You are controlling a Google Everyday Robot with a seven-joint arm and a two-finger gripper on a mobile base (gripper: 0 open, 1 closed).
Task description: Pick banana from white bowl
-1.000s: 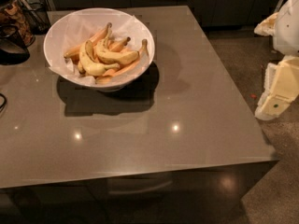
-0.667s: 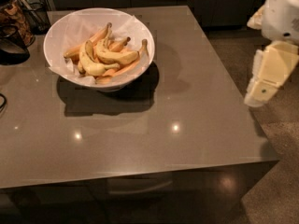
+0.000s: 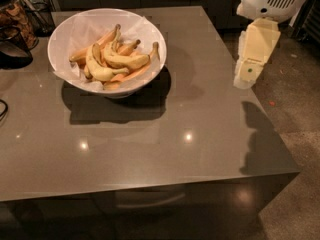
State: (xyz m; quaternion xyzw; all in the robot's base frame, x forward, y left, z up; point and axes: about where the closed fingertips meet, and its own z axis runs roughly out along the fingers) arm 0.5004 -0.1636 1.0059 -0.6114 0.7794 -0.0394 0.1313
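Yellow banana (image 3: 101, 72) in white bowl (image 3: 64, 40); gripper (image 3: 247, 76) apart at table (image 3: 200, 149) edge

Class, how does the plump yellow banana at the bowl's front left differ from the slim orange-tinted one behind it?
The banana is plumper, yellower and more curved; the orange-tinted banana is slimmer and straighter. Both lie in the white bowl; the gripper hangs apart, at right.

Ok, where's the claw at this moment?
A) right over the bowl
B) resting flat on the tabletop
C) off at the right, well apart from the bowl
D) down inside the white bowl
C: the claw hangs by the right edge of the table, far from the white bowl, with the banana lying in it untouched.
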